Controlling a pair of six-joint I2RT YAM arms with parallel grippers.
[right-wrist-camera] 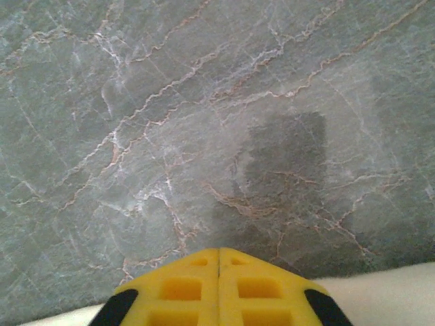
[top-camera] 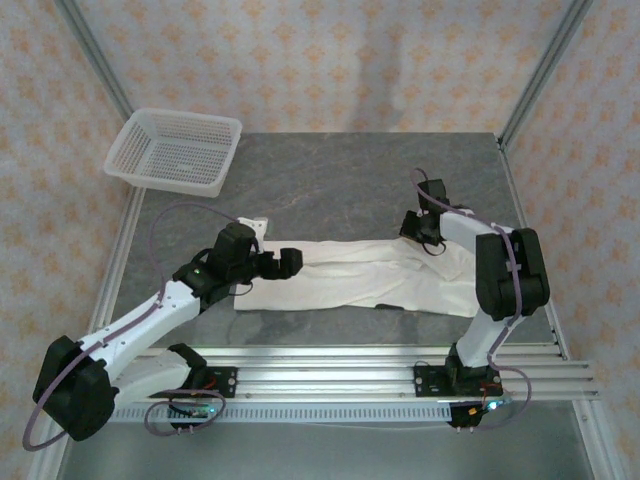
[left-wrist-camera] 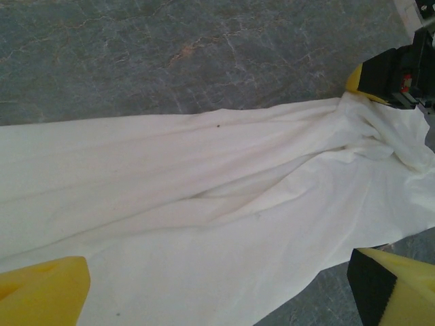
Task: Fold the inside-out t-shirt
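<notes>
Flat on the bench (top-camera: 350, 180), the t-shirt (top-camera: 370, 275) lies stretched into a long wrinkled band, cream-white, with one end at each gripper.

Left gripper (top-camera: 285, 262): over the shirt's left end, jaws spread wide and holding nothing. In its wrist view the two yellow fingers (left-wrist-camera: 41, 292) stand at the lower corners with shirt cloth spanning the gap between them. The folds run away from them and bunch together at the shirt's other end.

Right gripper (top-camera: 418, 232): at the shirt's right end, on its far edge. Jaws pressed fully together; its yellow fingers (right-wrist-camera: 219, 288) meet along a thin seam. The tips point past the shirt's edge onto bare bench, with cloth showing low on either side. Cannot tell whether any cloth is pinched.

Basket (top-camera: 175, 150): white mesh, well apart from the shirt, beyond its left end.
</notes>
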